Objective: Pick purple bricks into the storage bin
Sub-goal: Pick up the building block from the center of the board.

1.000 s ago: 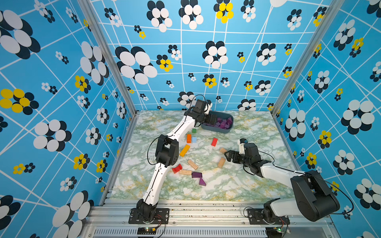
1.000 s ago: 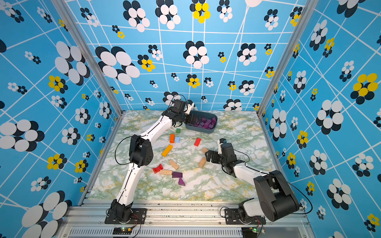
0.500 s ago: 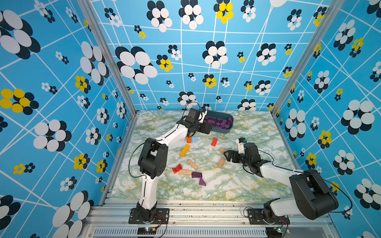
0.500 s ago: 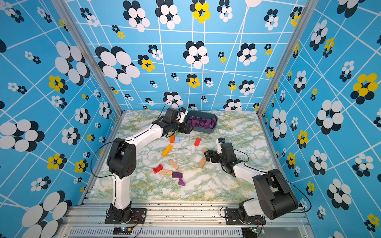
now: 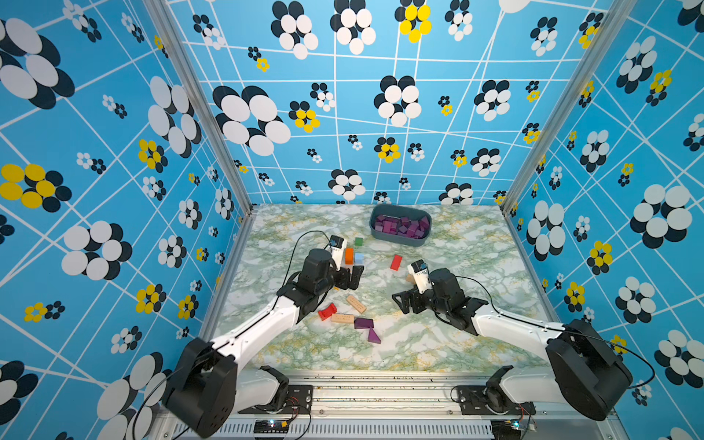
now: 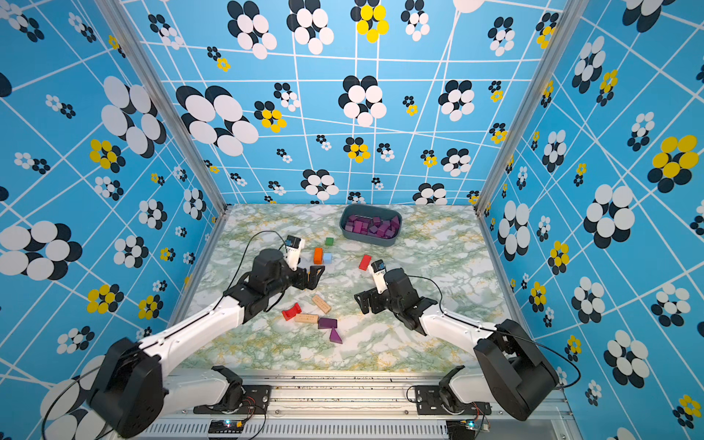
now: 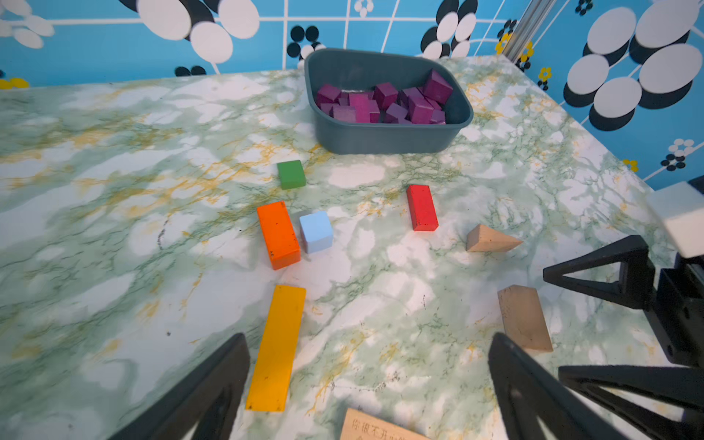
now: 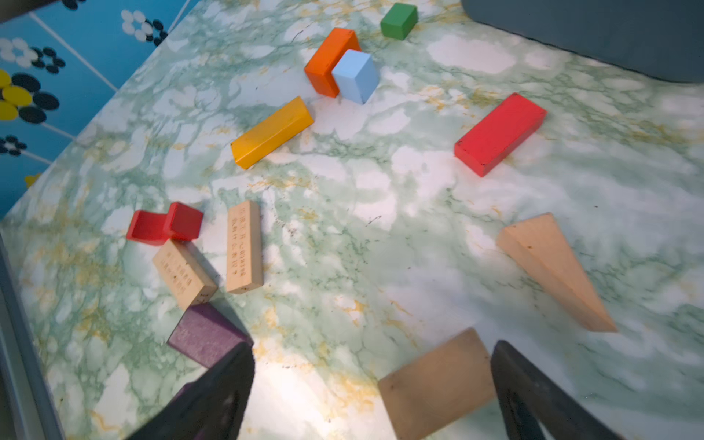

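While both arms hung low over the glossy, marble-patterned bench (image 5: pixel 476 259), the left pincer (image 5: pixel 351 275) stood with its jaws wide apart and empty. It pointed away from the near edge, over a yellow bar (image 7: pixel 276 346), so the loose purple bricks lay behind it, toward the near edge. Just right of a red arch block (image 5: pixel 327 311) and an engraved wooden bar (image 5: pixel 342 318) lay a purple bar (image 5: pixel 363 323), its long axis roughly parallel to the near edge. A purple wedge (image 5: pixel 373 336) sat just beside it on the near side; whether they touched I could not tell. The right pincer (image 5: pixel 403 303), also gaping and holding nothing, faced the left edge. The bar lay ahead of it and toward the near edge, close by one of its fingers, so I judged it the nearer, better-aimed arm. Both bricks looked like matt stained wood; the bar's flat flanks should grip more surely than the wedge's slope. Against the far edge, right of middle, the smooth grey plastic storage bin (image 5: pixel 400 244) held a heap of purple bricks (image 5: pixel 400 228).
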Robot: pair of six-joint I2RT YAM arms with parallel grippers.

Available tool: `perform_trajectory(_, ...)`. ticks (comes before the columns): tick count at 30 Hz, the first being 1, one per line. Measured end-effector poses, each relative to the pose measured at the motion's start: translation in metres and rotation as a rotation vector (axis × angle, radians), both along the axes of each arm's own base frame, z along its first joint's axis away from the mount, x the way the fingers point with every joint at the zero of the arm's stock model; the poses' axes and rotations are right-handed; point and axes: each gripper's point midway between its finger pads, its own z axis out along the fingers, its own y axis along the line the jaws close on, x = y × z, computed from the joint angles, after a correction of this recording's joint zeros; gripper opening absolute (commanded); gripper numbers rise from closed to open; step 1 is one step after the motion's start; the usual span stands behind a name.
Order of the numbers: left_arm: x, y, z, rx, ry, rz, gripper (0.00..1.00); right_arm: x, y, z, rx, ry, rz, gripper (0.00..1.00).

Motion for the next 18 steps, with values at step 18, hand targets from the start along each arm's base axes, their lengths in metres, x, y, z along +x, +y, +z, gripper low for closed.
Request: perform_trajectory(18,-0.049,0.042,-0.066,0.015,-0.079,0.057,0.99,-0.055,0.040,-0.024,-0.163,0.127,0.108,0.73)
